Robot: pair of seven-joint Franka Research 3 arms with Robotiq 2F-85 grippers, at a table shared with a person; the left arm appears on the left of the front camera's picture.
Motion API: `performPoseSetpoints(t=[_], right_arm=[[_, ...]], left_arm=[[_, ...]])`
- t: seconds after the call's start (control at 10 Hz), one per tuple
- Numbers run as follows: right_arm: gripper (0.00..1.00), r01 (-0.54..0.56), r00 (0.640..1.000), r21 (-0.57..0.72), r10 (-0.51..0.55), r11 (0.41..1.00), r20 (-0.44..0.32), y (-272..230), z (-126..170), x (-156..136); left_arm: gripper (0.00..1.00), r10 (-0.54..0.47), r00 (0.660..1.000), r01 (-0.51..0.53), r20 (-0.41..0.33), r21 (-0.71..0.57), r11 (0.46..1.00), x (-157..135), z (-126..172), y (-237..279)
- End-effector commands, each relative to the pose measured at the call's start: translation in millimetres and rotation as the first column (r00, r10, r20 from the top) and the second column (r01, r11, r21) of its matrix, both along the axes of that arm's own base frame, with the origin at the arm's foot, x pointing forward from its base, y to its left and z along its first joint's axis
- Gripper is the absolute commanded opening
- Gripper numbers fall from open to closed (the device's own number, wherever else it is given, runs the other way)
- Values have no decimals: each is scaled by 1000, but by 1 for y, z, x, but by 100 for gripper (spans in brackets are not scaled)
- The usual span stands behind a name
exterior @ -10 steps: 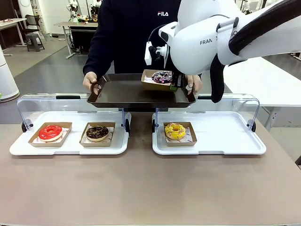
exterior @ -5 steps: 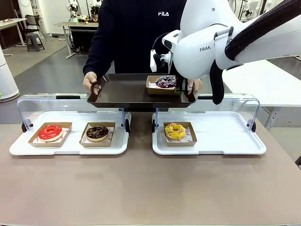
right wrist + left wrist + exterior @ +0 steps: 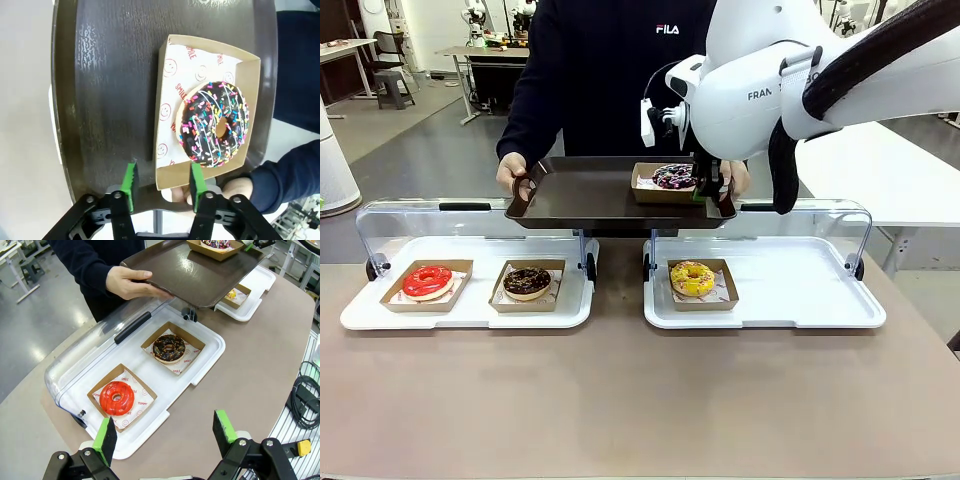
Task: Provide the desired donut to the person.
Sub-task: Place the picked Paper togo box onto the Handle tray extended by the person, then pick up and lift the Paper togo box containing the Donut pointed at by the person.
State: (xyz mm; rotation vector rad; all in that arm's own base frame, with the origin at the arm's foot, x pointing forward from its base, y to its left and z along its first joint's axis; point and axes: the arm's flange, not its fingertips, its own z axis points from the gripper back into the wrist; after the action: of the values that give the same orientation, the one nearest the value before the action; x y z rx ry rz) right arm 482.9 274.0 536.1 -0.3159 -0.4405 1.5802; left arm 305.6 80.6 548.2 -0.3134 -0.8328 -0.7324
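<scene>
The person (image 3: pixel 610 60) stands at the far side and holds a dark brown tray (image 3: pixel 580 190) with both hands (image 3: pixel 512 175). A chocolate donut with coloured sprinkles (image 3: pixel 672 175) sits in its cardboard box (image 3: pixel 172 90) on the right part of that tray (image 3: pixel 110 75). My right gripper (image 3: pixel 705 185) hangs at the box's near corner. In the right wrist view its green pads (image 3: pixel 131 186) stand apart on either side of the corner and the gripper (image 3: pixel 163 187) is open. My left gripper (image 3: pixel 165 432) is open above the table's left end, with nothing in it.
A red donut (image 3: pixel 427 281) and a chocolate donut (image 3: pixel 527 281) sit boxed on the left white tray (image 3: pixel 470 315). A yellow donut (image 3: pixel 692 278) sits on the right white tray (image 3: pixel 800 300). Both clear lids (image 3: pixel 410 210) stand raised behind them, under the brown tray.
My right gripper has carried the sprinkle donut's box slightly right, and the box now rests on the person's brown tray. The person and the other donuts have not moved.
</scene>
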Motion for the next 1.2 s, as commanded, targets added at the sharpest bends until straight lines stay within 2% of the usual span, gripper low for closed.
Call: performPoseSetpoints(t=[0.0,0.5,0.6,0.7,1.1], right_arm=[[100,-38,999,10,38,999,-36,-7,8,-3],[100,-77,992,30,80,997,-98,-5,16,-10],[100,-20,991,21,23,1000,-130,-4,19,-10],[100,-49,996,21,51,999,-70,0,9,-10],[100,-49,996,21,51,999,-70,0,9,-10]], left_arm=[[100,-5,1000,5,3,-7,1000,0,0,1],[100,-5,1000,5,3,-7,1000,0,0,1],[100,-5,1000,5,3,-7,1000,0,0,1],[100,-5,1000,5,3,-7,1000,0,0,1],[100,-5,1000,5,3,-7,1000,0,0,1]])
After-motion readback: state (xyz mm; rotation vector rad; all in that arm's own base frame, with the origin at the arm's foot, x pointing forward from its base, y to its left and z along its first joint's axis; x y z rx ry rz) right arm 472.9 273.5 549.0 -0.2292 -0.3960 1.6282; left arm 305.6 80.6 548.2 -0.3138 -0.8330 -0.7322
